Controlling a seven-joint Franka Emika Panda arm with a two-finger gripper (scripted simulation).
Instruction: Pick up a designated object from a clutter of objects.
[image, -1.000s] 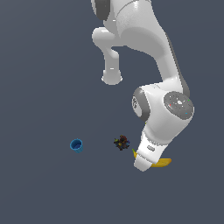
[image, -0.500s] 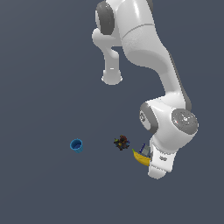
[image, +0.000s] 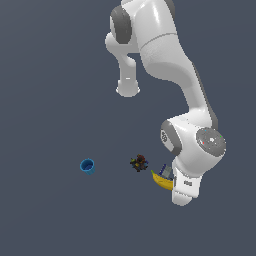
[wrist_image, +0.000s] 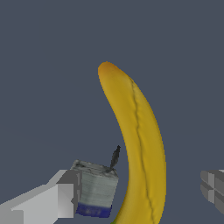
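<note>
My pincer (wrist_image: 140, 190) is spread around the long curved yellow banana (wrist_image: 138, 148), which lies between my fingers; a small blue-grey block (wrist_image: 94, 190) at the banana's 8 o'clock could jam my closing finger (wrist_image: 48, 199)

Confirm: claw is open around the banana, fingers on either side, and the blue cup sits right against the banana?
Not quite. The blue cup stands well apart from the banana, with the dark lump between them, as the exterior view shows. The claw is open around the banana.
</note>
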